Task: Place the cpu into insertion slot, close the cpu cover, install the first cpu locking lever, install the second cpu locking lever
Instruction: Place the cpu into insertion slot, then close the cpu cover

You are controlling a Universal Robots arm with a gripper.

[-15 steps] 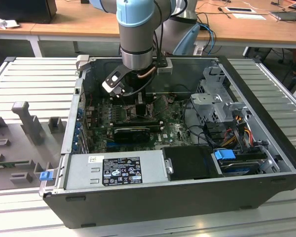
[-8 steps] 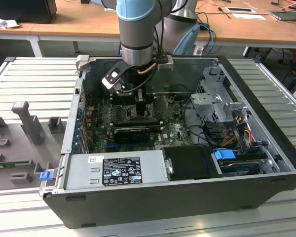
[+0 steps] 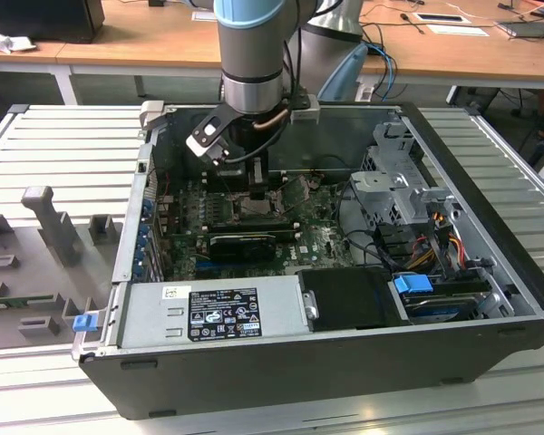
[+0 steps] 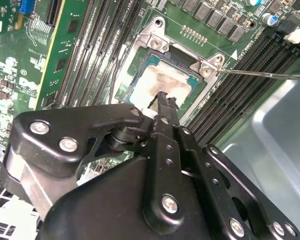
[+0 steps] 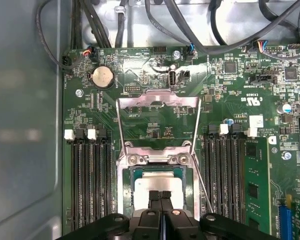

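The cpu (image 5: 157,184) lies flat in the insertion slot (image 5: 123,187), its pale silver top (image 4: 162,80) showing in both wrist views. My gripper (image 5: 161,196) hangs right over it, shut, with its black fingertips (image 4: 166,101) together at or just above the chip's top and nothing between them. The cpu cover (image 5: 140,101) is swung open and lies back from the slot, with green board showing through its window. One thin wire locking lever (image 4: 260,75) stands free beside the slot (image 5: 204,187). In the exterior view the gripper (image 3: 258,192) reaches down into the open case.
Long black memory slots (image 5: 90,185) run along both sides of the socket (image 5: 225,175). A black graphics card (image 3: 245,243), a power supply (image 3: 208,308), a drive cage (image 3: 399,181) and loose cables (image 5: 190,25) crowd the case (image 3: 490,227).
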